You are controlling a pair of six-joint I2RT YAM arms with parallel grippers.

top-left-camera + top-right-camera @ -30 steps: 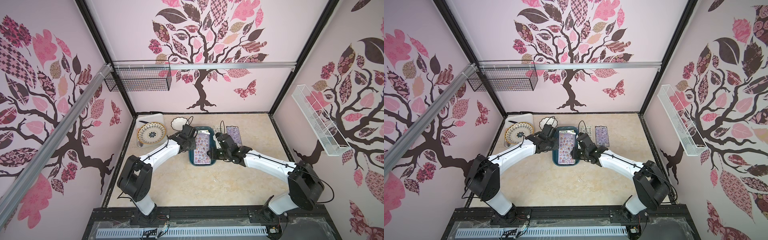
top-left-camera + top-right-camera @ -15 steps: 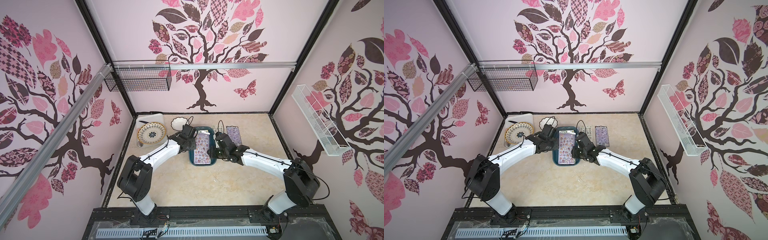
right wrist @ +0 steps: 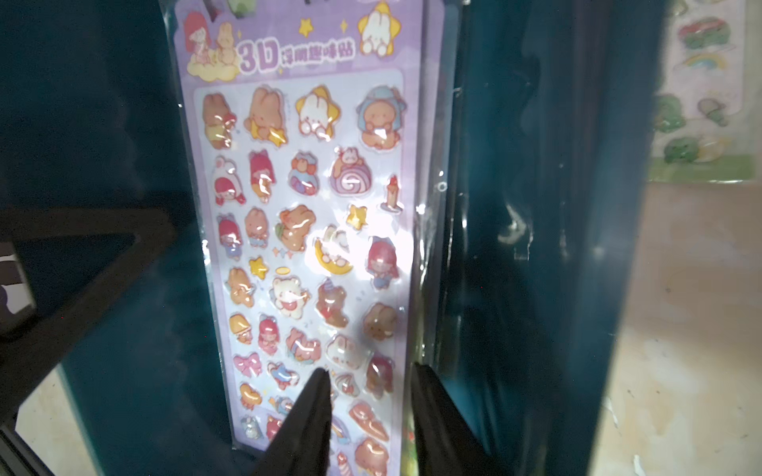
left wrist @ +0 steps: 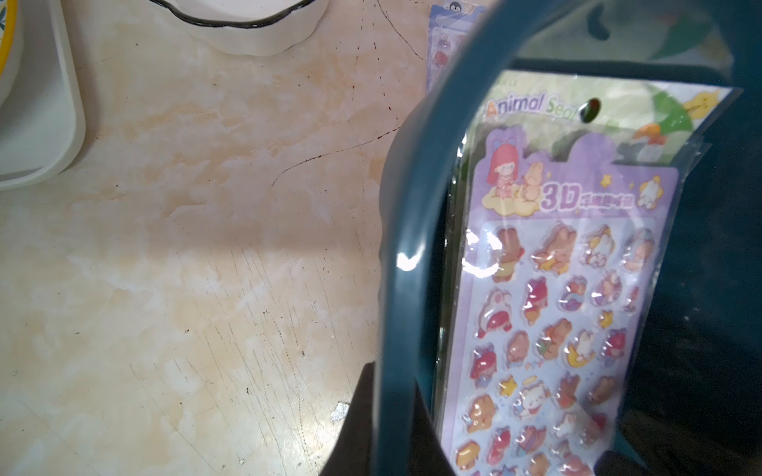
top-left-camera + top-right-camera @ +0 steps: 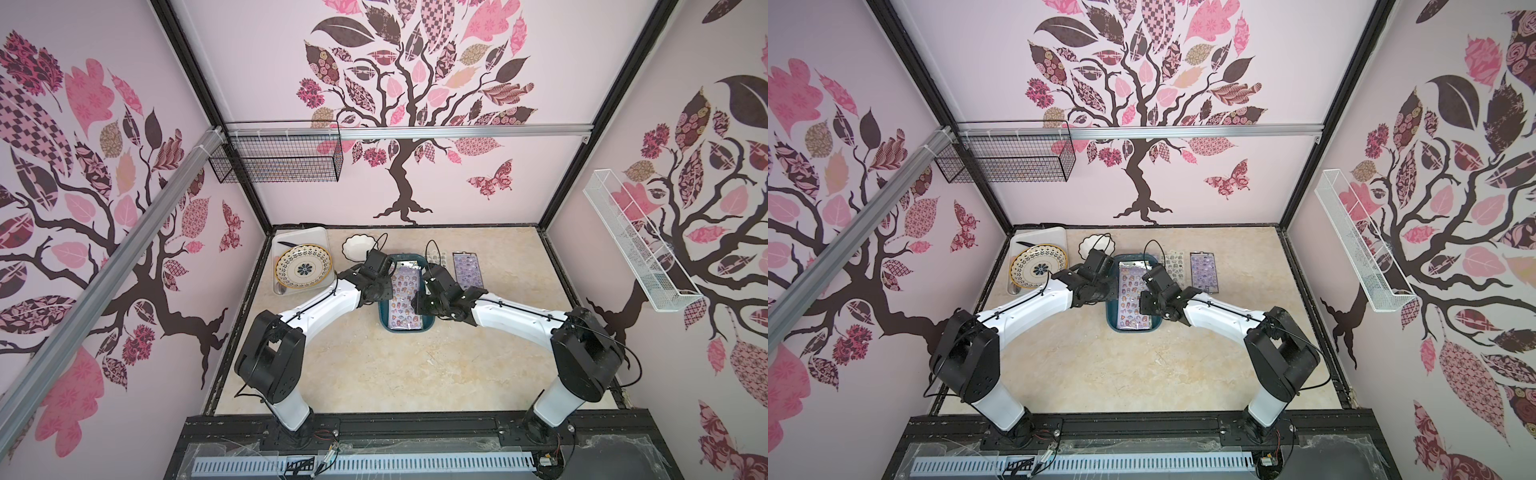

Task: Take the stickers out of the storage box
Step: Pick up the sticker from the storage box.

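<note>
Right gripper (image 3: 371, 391) jaws are seen partly spread with nothing pinched: one finger (image 3: 315, 395) is planted on the top sheet (image 3: 297, 230), and the other is set at its long edge, close to the inner wall of the storage box (image 3: 536, 247). Left gripper (image 4: 391, 416) is pressed shut on the box's side wall, rim between the fingers, so the box is pinned. The stickers (image 5: 402, 297) are stacked inside the box, with a green sheet showing under the purple top one. The box is placed near the middle of the table's (image 5: 374, 374) far edge. Two loose sheets (image 5: 467, 270) are already laid out just beside it, on the far-right-corner side. A scalloped bowl (image 5: 356, 249) and a white tray (image 5: 311, 235) are found toward the far left corner. Risks, as judged: the flat, glossy sleeve may be slid rather than lifted; two sheets may be caught together; the outer finger may be jammed against the wall; the box may be dragged if the left pinch slips. Against one second earlier, the right gripper has been shifted slightly left over the inside of the box. The left gripper, box and loose sheets are unchanged.
</note>
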